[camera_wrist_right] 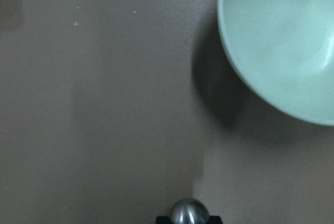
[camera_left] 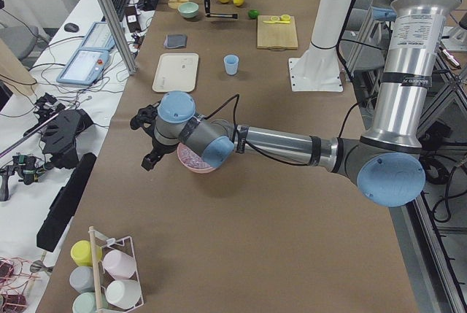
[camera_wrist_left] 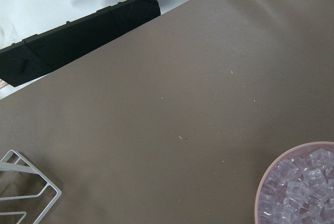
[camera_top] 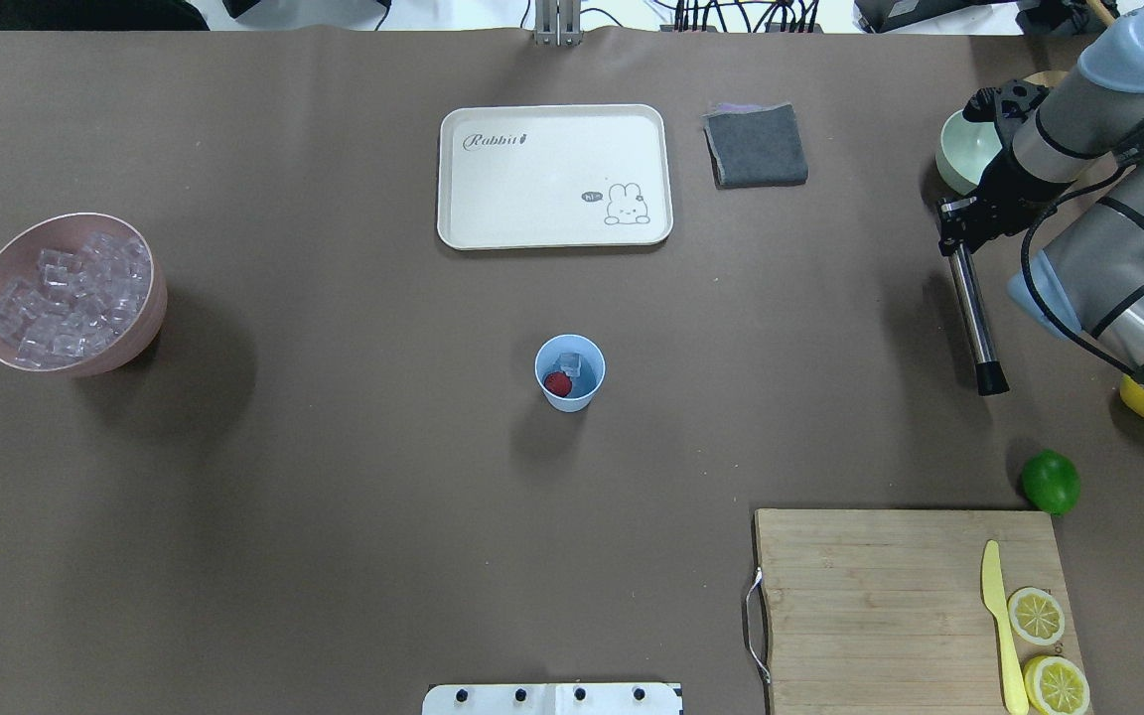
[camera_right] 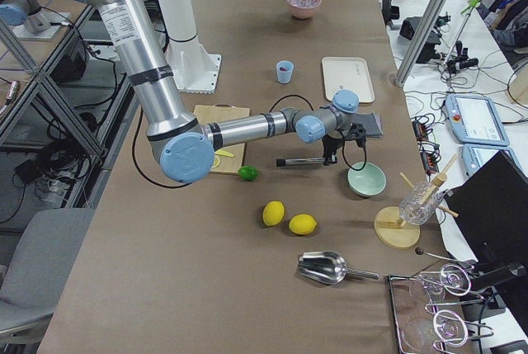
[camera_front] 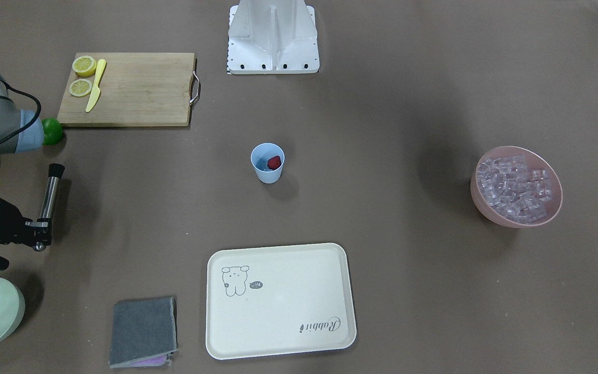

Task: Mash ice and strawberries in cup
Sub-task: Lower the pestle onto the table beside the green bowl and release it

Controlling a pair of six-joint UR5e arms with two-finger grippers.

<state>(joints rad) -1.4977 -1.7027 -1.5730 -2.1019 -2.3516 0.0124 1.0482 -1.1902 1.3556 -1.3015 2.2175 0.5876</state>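
Right now the light blue cup (camera_top: 570, 372) stands upright mid-table w/ one red strawberry (camera_top: 557, 383) and a clear ice cube (camera_top: 572, 363) inside, the two touching at the bottom. The right gripper (camera_top: 964, 226) is at the table's right edge, well apart from the cup. In the overhead view the cup lies to its left and nearer the robot's base. Its fingers are clamped on a steel muddler (camera_top: 972, 313) near the rounded metal end. The muddler is held roughly level above the table, black head pointing back toward the robot's side. The right wrist cam shows only the metal ball end at the bottom edge, plus part of the pale green bowl (camera_top: 961, 151), which sits just beyond the gripper.

The ice heap (camera_top: 71, 293) fills the pink bowl (camera_top: 140, 338) at the far left of the table, well apart from the cup. The left gripper (camera_left: 149, 160) shows only in the left side view, hanging just beside that bowl on its outer side; its fingers are wide apart. The left wrist cam catches the bowl's rim and cubes in its lower right corner, the rest mostly bare brown table.

Elsewhere: a cream tray (camera_top: 552, 174) and a folded grey cloth (camera_top: 756, 144) on the far side from the robot. A green lime (camera_top: 1050, 482) lies near the corner of the wooden chopping board (camera_top: 880, 606), which carries two lemon halves (camera_top: 1037, 616) and a yellow knife (camera_top: 1001, 626)
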